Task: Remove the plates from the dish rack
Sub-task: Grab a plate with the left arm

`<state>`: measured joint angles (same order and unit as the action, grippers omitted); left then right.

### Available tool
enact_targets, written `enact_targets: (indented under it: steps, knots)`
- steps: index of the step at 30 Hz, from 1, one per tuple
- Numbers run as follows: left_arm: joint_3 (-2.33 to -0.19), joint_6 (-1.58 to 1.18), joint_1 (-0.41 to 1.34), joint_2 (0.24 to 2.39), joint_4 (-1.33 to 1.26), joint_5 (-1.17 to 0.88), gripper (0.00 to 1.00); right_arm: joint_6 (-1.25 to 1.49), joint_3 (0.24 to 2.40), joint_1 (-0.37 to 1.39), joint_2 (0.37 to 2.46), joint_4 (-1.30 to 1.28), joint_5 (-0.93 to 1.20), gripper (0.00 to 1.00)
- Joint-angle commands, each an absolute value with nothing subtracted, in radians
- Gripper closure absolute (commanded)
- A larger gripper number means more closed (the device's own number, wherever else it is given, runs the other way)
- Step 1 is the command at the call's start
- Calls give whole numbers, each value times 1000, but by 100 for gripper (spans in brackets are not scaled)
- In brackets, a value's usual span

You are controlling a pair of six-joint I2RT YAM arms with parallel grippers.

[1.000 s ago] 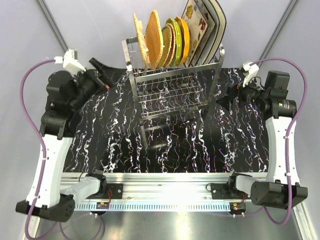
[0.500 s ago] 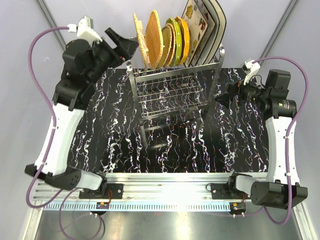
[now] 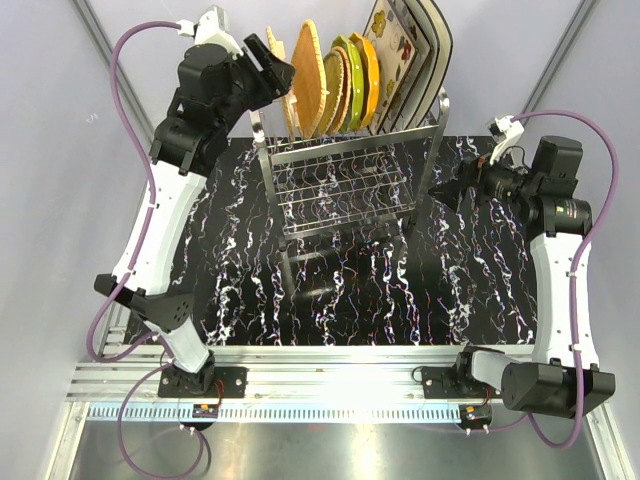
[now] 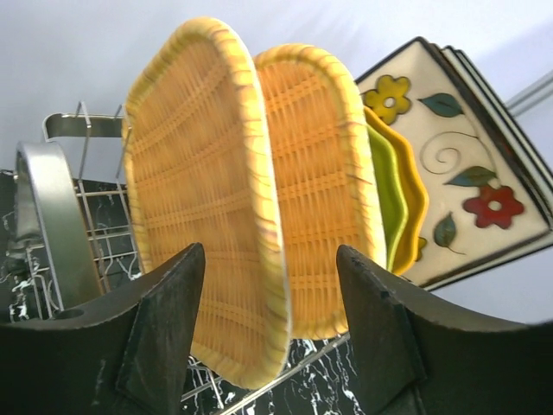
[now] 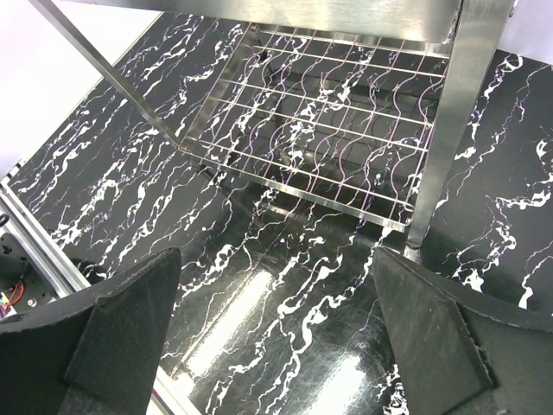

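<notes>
The dish rack (image 3: 345, 185) stands at the back of the mat with the plates upright on its top tier. From left to right these are four tan woven ones (image 3: 308, 78), scalloped green (image 3: 352, 80) and orange ones (image 3: 370, 70), and square cream flowered ones (image 3: 400, 55). My left gripper (image 3: 272, 62) is raised at the rack's top left. In the left wrist view it (image 4: 270, 259) is open, with the rim of the leftmost woven plate (image 4: 203, 173) between the jaws and gaps on both sides. My right gripper (image 3: 447, 188) hangs open and empty by the rack's right leg (image 5: 436, 156).
A black white-veined mat (image 3: 230, 280) covers the table under the rack. The rack's lower wire shelf (image 5: 328, 112) holds nothing. An aluminium rail (image 3: 330, 372) with both arm bases runs along the near edge. Slanted frame posts (image 3: 105, 50) stand at the back corners.
My left arm has lifted from the mat's left side up to the rack's top left, and its jaws have narrowed around the leftmost woven plate's rim. The right arm has barely moved.
</notes>
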<state>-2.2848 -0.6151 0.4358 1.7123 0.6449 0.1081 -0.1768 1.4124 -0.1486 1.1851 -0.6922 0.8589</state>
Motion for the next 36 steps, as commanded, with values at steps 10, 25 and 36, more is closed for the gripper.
enact_targets:
  steps: [10, 25, 36]
  knots:
    - [-2355, -578, 456, 1736, 620, 163, 47, -129, 1414, -146, 1184, -635, 887, 0]
    - [-2410, -546, 486, 1790, 634, 207, 73, -117, 1411, -146, 1173, -630, 891, 0]
    - [-2425, -546, 488, 1784, 591, 190, 100, -86, 1425, -146, 1164, -618, 919, 0]
